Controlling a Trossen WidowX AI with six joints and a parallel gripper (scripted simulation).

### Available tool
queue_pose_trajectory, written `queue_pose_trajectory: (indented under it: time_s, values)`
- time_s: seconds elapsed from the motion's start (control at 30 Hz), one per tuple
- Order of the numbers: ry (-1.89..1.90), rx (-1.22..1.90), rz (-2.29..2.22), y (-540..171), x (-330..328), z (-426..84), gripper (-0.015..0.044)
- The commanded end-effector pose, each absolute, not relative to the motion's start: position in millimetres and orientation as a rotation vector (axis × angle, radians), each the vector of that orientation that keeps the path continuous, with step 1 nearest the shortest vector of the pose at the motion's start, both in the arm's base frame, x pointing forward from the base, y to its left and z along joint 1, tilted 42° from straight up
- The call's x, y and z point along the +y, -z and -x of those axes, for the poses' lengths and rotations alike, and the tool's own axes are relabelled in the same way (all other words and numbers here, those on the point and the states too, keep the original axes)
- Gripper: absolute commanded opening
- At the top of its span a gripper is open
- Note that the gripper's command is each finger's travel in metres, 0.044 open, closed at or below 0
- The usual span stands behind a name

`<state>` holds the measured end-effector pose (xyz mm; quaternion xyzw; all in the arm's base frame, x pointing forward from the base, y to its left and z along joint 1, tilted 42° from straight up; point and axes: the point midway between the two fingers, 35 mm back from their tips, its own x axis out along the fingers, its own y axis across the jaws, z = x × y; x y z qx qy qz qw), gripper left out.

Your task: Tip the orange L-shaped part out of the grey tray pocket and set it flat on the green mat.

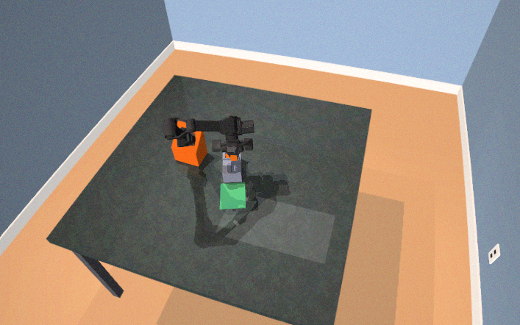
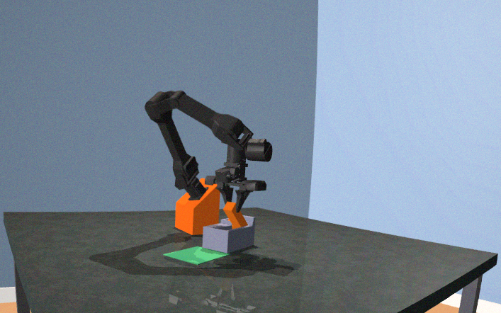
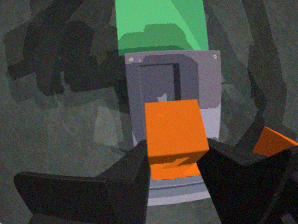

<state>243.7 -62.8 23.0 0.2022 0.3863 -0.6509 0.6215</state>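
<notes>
The orange part (image 1: 232, 157) (image 2: 234, 217) (image 3: 176, 127) stands steeply tilted, its upper end well above the grey tray (image 1: 232, 176) (image 2: 215, 238) (image 3: 210, 80). Its lower end is hidden behind the tray's wall in the exterior view, so I cannot tell whether it still touches the tray. My gripper (image 2: 233, 207) (image 3: 170, 144) points down and is shut on the part, one finger on each side of it. Part of the pocket shows uncovered in the wrist view. The green mat (image 1: 229, 198) (image 2: 193, 254) (image 3: 150, 12) lies flat beside the tray with nothing on it.
The arm's orange base (image 1: 189, 155) (image 2: 190, 217) (image 3: 272, 142) stands close to the tray. The tray walls rise around the part's lower end. The dark table (image 1: 140, 209) (image 2: 88, 233) carries the arm's shadow across and around the mat.
</notes>
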Motion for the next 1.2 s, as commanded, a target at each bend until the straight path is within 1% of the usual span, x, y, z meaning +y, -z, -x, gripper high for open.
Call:
queue_pose_trajectory:
  time_s: [0.0, 0.73, 1.0, 1.17]
  values:
    - [1.491, 0.891, -0.476, -28, -56, -245, 0.0]
    - [1.491, 0.892, -0.476, -54, -33, -250, 0.0]
    - [1.491, 0.892, -0.476, -56, -33, -251, 0.0]
    - [1.491, 0.892, -0.476, -64, -44, -253, 0.0]
